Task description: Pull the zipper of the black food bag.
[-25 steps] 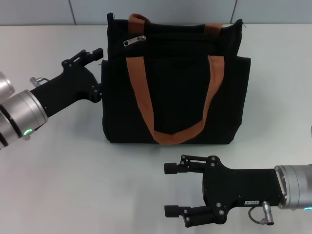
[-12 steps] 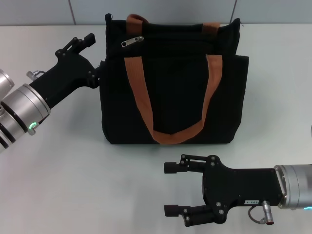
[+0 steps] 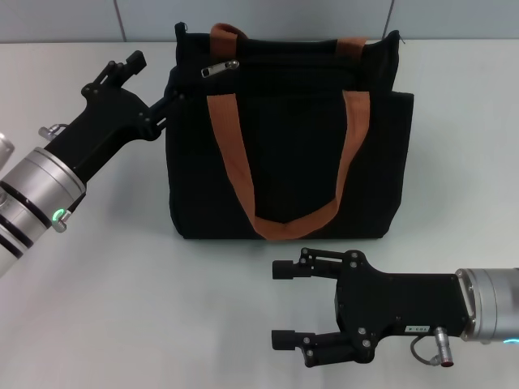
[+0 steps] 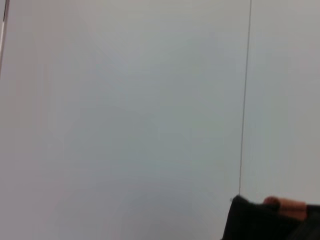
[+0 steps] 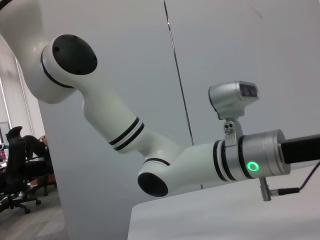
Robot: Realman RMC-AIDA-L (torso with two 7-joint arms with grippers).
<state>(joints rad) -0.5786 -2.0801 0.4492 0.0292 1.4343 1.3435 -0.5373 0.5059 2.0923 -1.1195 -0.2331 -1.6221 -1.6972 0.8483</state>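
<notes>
The black food bag point(image 3: 292, 154) stands upright in the middle of the table, its orange-brown straps looping down its front. The silver zipper point(image 3: 220, 68) pull sits near the bag's top left corner. My left gripper point(image 3: 154, 79) is open beside that corner; one finger reaches the bag's left edge, the other points away over the table. It stands a short way left of the pull. My right gripper point(image 3: 280, 305) is open above the table in front of the bag, holding nothing. The left wrist view catches only a bag corner point(image 4: 255, 222) with a bit of strap.
A white table point(image 3: 122, 308) carries the bag, with a pale wall behind it. The right wrist view shows my left arm point(image 5: 165, 155) with its green light against the wall.
My left gripper has moved farther back and in toward the bag's top left corner, one finger now at the bag's edge. The right gripper shifted slightly toward the bag.
</notes>
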